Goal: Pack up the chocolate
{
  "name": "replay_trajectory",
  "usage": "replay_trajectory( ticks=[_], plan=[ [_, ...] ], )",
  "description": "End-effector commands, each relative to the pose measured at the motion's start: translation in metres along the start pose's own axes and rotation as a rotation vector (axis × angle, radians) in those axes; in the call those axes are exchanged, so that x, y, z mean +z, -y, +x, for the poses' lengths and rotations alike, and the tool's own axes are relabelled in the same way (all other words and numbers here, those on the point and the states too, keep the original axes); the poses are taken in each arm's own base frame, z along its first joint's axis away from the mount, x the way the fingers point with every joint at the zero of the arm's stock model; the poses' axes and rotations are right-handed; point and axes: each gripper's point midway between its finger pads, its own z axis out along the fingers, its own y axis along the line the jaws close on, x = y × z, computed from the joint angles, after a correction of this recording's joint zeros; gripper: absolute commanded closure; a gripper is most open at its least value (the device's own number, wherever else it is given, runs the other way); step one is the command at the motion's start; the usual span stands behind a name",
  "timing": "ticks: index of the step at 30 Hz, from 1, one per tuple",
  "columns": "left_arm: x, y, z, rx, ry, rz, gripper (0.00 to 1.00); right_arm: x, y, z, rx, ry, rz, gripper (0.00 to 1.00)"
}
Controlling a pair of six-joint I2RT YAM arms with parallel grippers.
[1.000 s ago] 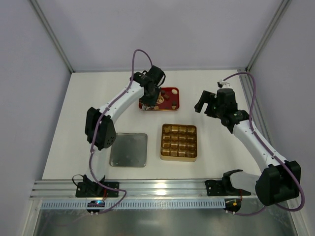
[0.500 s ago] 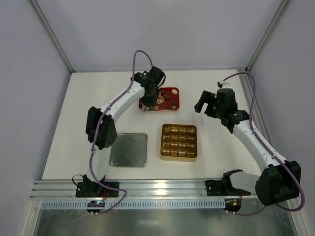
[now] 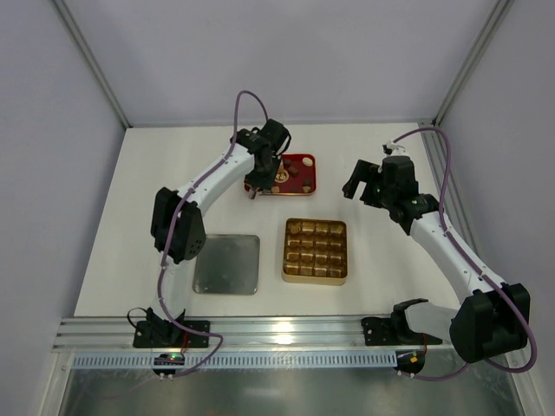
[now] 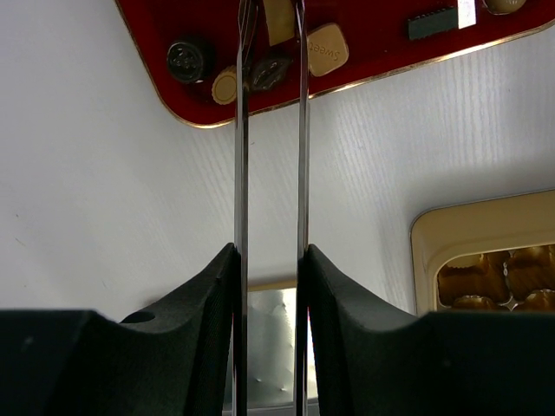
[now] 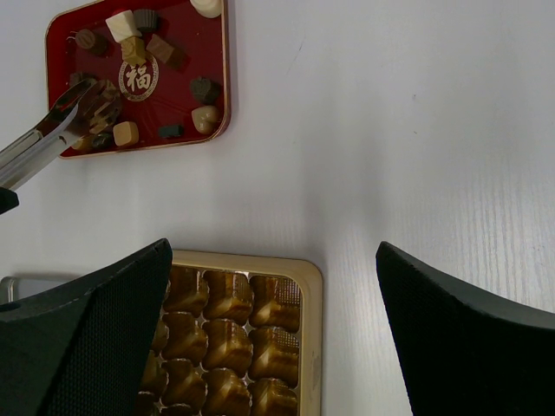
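Several small chocolates, dark brown, light brown and white, lie in the red tray point(image 3: 305, 173), which also shows in the left wrist view point(image 4: 381, 52) and the right wrist view point(image 5: 182, 97). My left gripper point(image 3: 260, 170) point(image 4: 270, 251) is shut on metal tongs point(image 4: 241, 156) whose blades reach down into the tray's near left corner. A dark chocolate point(image 4: 269, 74) lies between the blades; the right wrist view shows it at the tong tips point(image 5: 102, 102). Whether it is pinched I cannot tell. My right gripper point(image 3: 360, 182) point(image 5: 273, 247) is open and empty, held above the table right of the trays.
The gold tray point(image 3: 315, 279) point(image 5: 312, 329) with its grid of square compartments sits in front of the red tray. A flat silver plate point(image 3: 227, 264) lies left of it. Walls enclose the table at the back and sides.
My left gripper with the tongs has shifted slightly over the red tray's left part. The right arm has not moved.
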Motion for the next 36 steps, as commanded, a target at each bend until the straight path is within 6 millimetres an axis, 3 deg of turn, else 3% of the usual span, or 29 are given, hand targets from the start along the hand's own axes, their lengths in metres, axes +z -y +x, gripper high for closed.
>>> replay_trajectory(
  ticks=[1,8,13,17,24,29,36],
  plan=[
    [-0.007,-0.006,-0.003,0.002,0.02,-0.006,0.64,-0.006,-0.007,-0.014,-0.006,0.046,-0.026,0.0],
    [-0.006,-0.006,0.0,0.002,0.016,-0.005,0.69,-0.005,-0.007,-0.013,-0.003,0.043,-0.025,0.0],
    [-0.013,-0.009,-0.009,0.006,0.041,-0.018,0.72,-0.006,-0.013,-0.012,-0.004,0.034,-0.054,0.0],
    [-0.027,-0.009,-0.026,0.007,0.08,-0.017,0.74,-0.006,-0.012,-0.013,-0.004,0.036,-0.053,0.0],
    [-0.05,-0.008,-0.035,-0.011,0.124,0.012,0.74,-0.006,-0.011,-0.014,-0.009,0.038,-0.045,0.0],
    [-0.069,0.0,-0.03,-0.016,0.135,0.055,0.75,-0.006,-0.012,-0.015,-0.009,0.04,-0.046,0.0],
    [-0.105,0.029,-0.013,0.023,0.177,0.109,0.74,-0.007,-0.013,-0.019,-0.009,0.045,-0.045,0.0]
  ],
)
